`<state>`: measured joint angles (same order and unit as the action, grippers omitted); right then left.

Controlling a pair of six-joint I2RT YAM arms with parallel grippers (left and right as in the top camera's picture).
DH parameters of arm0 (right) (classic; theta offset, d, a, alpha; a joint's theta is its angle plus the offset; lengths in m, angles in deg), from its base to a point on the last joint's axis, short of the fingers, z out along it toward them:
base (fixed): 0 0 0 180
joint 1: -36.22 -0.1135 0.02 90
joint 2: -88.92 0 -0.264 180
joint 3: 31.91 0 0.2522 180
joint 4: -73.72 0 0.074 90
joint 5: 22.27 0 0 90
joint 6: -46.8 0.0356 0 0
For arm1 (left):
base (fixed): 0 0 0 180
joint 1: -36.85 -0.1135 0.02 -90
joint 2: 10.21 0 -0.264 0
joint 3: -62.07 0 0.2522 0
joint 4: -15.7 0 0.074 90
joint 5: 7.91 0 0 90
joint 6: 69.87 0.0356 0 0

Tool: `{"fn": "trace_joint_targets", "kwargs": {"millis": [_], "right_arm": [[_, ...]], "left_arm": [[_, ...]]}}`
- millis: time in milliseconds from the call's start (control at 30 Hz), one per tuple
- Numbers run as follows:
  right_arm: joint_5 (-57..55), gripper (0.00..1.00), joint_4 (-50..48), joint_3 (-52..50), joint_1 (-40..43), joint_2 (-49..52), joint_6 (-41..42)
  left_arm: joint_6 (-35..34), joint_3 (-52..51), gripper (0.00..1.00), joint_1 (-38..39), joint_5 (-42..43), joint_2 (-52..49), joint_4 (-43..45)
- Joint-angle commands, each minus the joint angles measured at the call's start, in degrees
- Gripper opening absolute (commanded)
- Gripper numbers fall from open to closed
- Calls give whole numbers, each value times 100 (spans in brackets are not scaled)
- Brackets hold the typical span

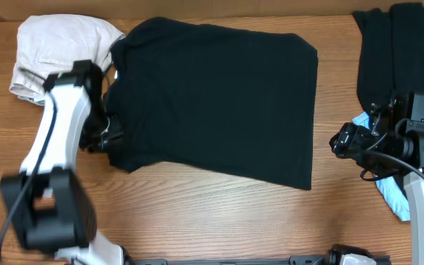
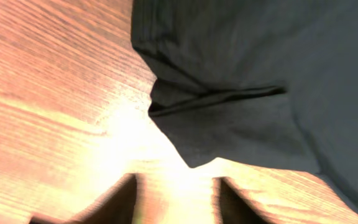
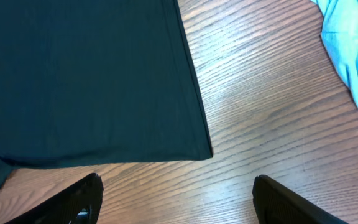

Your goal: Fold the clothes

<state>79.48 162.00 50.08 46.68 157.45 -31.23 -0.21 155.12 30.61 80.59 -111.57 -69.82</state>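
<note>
A black garment [image 1: 219, 99] lies spread flat in the middle of the table. My left gripper [image 1: 107, 136] is open and empty at its left edge; in the left wrist view its fingers [image 2: 176, 202] sit over bare wood just short of a folded black corner [image 2: 229, 118]. My right gripper [image 1: 338, 141] is open and empty to the right of the garment; in the right wrist view its fingers [image 3: 178, 200] are over bare wood near the garment's corner [image 3: 92, 81].
A pale beige garment [image 1: 57, 51] lies bunched at the back left. A black garment [image 1: 389, 51] and a light-blue one [image 1: 389, 188] lie at the right edge; the blue one also shows in the right wrist view [image 3: 353, 50].
</note>
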Motion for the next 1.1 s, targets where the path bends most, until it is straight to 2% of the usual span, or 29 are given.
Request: {"fn": "trace_joint_targets", "kwargs": {"millis": [0,33,133,167,267,500,600,700,800,967,1067], "right_arm": [[-7,81,-35,39,4,-15,-24],[-7,81,-35,39,4,-13,-24],[-7,81,-33,37,4,-15,-22],[-7,81,-31,39,4,-15,-22],[-4,81,-31,39,4,-13,-22],[-2,81,-31,37,4,-13,-20],[46,81,-31,39,4,-13,-20],[57,81,-28,39,4,-13,-20],[57,81,-33,39,4,-13,-20],[57,81,-33,39,4,-15,-20],[57,81,-31,39,4,-15,-20]], "left_arm": [[109,-922,67,-17,155,1025,616],[109,-1156,72,-17,157,1156,852],[105,-1707,73,-17,175,1303,1484],[107,-1853,73,-17,225,1287,1687],[105,-2214,62,-17,267,1158,2251],[109,-2369,54,-15,304,782,2868],[107,-2369,53,-11,308,448,3040],[107,-2369,46,-11,326,133,3069],[107,-2367,28,-13,476,9,3119],[111,-2208,8,-13,710,24,3047],[118,-1923,4,-13,730,24,2658]]}}
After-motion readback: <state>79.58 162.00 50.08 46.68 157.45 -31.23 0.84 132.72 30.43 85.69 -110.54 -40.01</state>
